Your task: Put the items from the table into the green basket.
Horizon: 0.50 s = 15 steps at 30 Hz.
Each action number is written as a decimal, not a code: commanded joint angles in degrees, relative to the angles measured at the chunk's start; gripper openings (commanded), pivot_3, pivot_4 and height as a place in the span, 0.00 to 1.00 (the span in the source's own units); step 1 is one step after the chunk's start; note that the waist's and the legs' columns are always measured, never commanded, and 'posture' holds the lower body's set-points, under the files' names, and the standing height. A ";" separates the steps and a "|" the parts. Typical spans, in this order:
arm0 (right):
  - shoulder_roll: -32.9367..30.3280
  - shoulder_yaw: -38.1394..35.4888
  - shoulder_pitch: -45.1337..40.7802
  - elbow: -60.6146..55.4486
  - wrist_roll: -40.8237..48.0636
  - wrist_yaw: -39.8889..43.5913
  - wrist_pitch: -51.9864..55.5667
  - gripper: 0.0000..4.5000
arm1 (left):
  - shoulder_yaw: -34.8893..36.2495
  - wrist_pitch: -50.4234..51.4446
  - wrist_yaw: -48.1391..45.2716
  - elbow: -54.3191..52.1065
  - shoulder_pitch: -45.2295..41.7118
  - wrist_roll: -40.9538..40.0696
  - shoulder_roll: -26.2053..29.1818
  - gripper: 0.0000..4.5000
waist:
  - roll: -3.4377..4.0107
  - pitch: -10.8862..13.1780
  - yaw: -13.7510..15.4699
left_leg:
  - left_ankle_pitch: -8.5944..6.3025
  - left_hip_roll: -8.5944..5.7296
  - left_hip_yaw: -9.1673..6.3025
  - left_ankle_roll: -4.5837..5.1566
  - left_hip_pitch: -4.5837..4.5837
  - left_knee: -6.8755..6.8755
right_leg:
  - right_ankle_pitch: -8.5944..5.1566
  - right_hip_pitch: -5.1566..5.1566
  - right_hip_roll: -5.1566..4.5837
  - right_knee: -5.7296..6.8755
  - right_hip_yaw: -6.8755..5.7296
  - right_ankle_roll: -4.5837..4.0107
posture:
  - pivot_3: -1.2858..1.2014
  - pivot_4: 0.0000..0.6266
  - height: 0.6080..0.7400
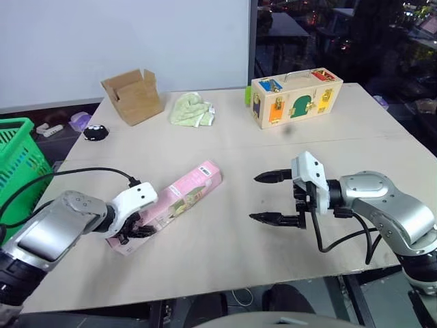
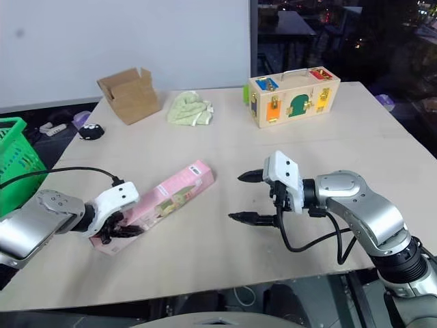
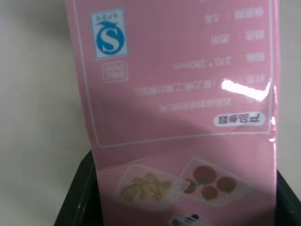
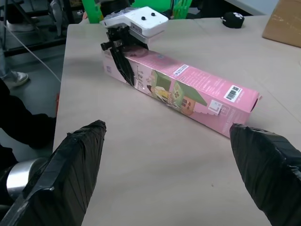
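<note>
A long slim pink carton with printed pictures (image 1: 172, 201) lies flat on the large pale beige wooden tabletop (image 1: 225, 260), angled from the near left toward the middle, just on the near side of the seam line that crosses the surface. The left claw (image 1: 134, 229) is closed on the carton's near end, its black fingers (image 4: 123, 66) pressed against both long sides (the left wrist view has the pink printed face running between the two dark finger pads). The right claw (image 1: 276, 198) hovers over the bare wood to the right of the carton, well apart from it, its two black fingers spread wide with nothing between them. The bright green plastic shopping basket with lattice sides (image 1: 17, 160) stands off the left edge of the tabletop, beside the left arm. Along the far side of the tabletop sit an open brown cardboard box (image 1: 133, 96), a crumpled pale green cloth (image 1: 191, 109) just to its right, and a wooden latch toy box with coloured doors and a wire handle (image 1: 295, 97) further right. A small black object (image 1: 95, 132) rests near the far left edge.
</note>
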 commanded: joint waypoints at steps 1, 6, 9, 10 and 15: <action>0.57 -0.46 -0.69 -1.14 -0.06 0.24 -1.96 1.00 | 6.73 -3.10 -1.64 0.04 2.36 -3.42 -2.23 0.53 | -0.02 -0.01 0.23 | 0.00 0.00 0.00 0.00 -0.02 0.02 | 0.00 0.00 0.00 0.00 -0.05 0.00 | 0.51 0.00 1.00; 3.15 -0.29 -1.98 0.75 -0.01 0.98 -4.90 1.00 | 18.12 -3.63 -0.26 0.36 6.70 -5.86 -6.61 0.53 | -0.08 -0.01 0.40 | 0.00 0.00 -0.06 0.00 -0.06 0.04 | 0.05 0.01 -0.03 -0.03 -0.01 0.08 | 0.52 0.00 1.00; 6.66 0.30 -4.86 3.05 0.13 0.51 -5.87 1.00 | 24.73 -3.79 1.86 -0.71 8.79 -6.77 -9.94 0.53 | -0.33 0.06 0.51 | 0.00 0.00 -0.10 0.01 -0.08 0.04 | 0.09 0.01 -0.04 -0.04 -0.03 0.13 | 0.54 0.00 1.00; 8.22 0.95 -6.30 4.25 -0.28 0.18 -6.15 1.00 | 27.03 -3.74 3.00 -1.05 9.26 -7.12 -11.26 0.53 | -0.38 0.05 0.45 | 0.00 0.02 -0.11 0.01 -0.08 0.04 | 0.09 0.01 -0.03 -0.04 -0.03 0.13 | 0.55 0.00 1.00; 14.87 4.07 -12.35 10.02 -2.16 1.04 -8.57 1.00 | 36.23 -2.91 10.07 -4.33 11.25 -7.19 -16.92 0.53 | -0.66 -0.02 1.13 | 0.00 0.12 -0.26 0.00 -0.08 0.03 | 0.22 0.01 0.04 0.01 -0.07 -0.08 | 0.59 0.00 1.00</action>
